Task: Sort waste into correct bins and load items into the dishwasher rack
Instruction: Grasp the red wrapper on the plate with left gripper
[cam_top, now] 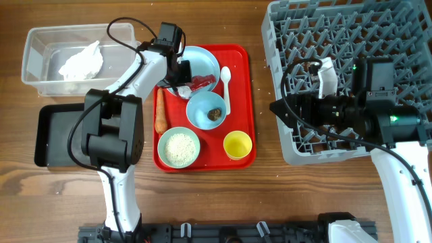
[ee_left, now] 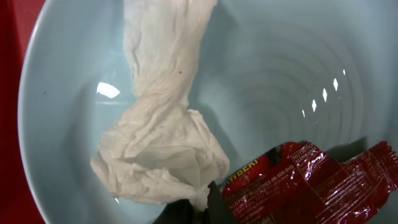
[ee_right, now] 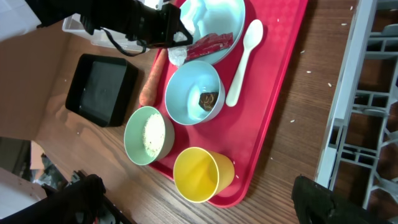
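Possibly the left fingers, barely visible at the crumpled white tissue on the pale-blue plate, snag the red wrapper beside it; they are closed, and the right fingers are open.

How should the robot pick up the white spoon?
Best by the thin handle of the spoon, just behind the scoop, coming straight down with the jaws across it. It lies flat on the red tray, and the handle's far end sits close beside the blue bowl, leaving less room there.
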`<state>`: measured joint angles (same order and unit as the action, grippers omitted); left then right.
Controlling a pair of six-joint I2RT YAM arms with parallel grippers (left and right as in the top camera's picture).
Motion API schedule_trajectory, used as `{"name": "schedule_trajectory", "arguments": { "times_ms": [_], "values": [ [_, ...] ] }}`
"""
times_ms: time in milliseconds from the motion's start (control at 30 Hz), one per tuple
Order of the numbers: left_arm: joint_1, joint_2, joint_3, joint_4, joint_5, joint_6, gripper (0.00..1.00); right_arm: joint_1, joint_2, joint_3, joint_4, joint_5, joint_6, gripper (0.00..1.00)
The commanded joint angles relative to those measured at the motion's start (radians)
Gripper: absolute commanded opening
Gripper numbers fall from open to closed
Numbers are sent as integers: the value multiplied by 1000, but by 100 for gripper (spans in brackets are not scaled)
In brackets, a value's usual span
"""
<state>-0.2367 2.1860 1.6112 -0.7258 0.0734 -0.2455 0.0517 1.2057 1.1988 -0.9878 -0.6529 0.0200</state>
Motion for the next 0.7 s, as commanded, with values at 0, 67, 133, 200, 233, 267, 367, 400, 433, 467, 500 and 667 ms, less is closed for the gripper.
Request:
{"name": "schedule_trajectory", "arguments": {
  "times_ms": [0,67,133,200,233,267,367,400,433,467,500,667],
  "values": [
    [1,-13,59,-19,29,2,4,3,2,18,2,10,-21,100],
    [9,-64,149,-73,31,2,4,3,2,18,-2,10,-20,100],
    [23,-117,236,-125,30,2,4,3,2,18,0,10,-20,100],
    [43,-165,286,-148,27,2,4,3,2,18,0,10,-20,100],
    [62,-201,299,-151,5,2,4,3,2,18,-1,10,-20,100],
    [87,-235,299,-155,-46,2,4,3,2,18,-1,10,-20,100],
    [183,-252,297,-170,-231,2,4,3,2,18,6,10,-19,100],
    [214,-241,292,-169,-261,2,4,3,2,18,7,10,-19,100],
    [244,-223,287,-166,-273,2,4,3,2,18,7,10,-19,100],
    [274,-201,287,-166,-273,2,6,3,2,18,7,10,-19,99],
    [295,-180,287,-165,-273,2,9,3,2,18,8,10,-19,100],
    [388,-56,287,-165,-261,-2,100,3,2,18,7,10,-20,100]
  ]
}}
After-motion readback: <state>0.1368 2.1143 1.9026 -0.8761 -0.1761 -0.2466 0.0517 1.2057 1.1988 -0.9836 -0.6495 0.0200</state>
